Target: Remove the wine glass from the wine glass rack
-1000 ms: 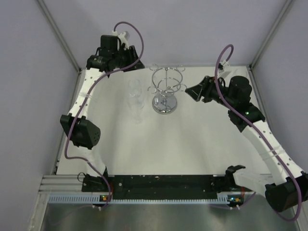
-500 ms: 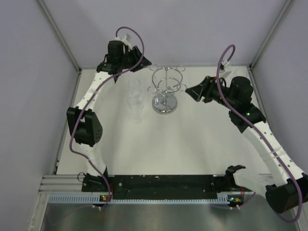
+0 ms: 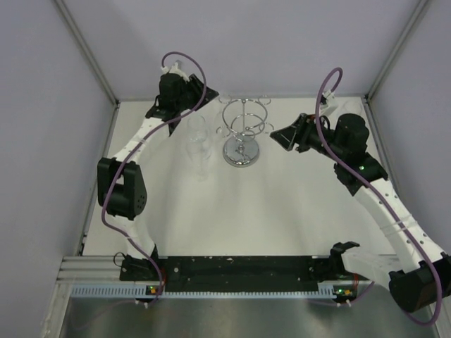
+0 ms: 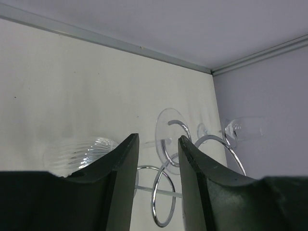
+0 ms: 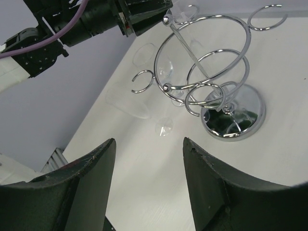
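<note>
Well, the glass [image 3: 199,141] at the rack's [image 3: 242,151] nine o'clock looked breakable; hold its stem. Left fingers [image 4: 120,192] and right fingers [image 5: 86,192] stood apart.

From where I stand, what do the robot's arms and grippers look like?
The left arm and right arm have white tube-like links joined by chunky black joints, with a purple cable looping along each. The left gripper and right gripper each have two broad, dark fingers tapering to blunt tips.
</note>
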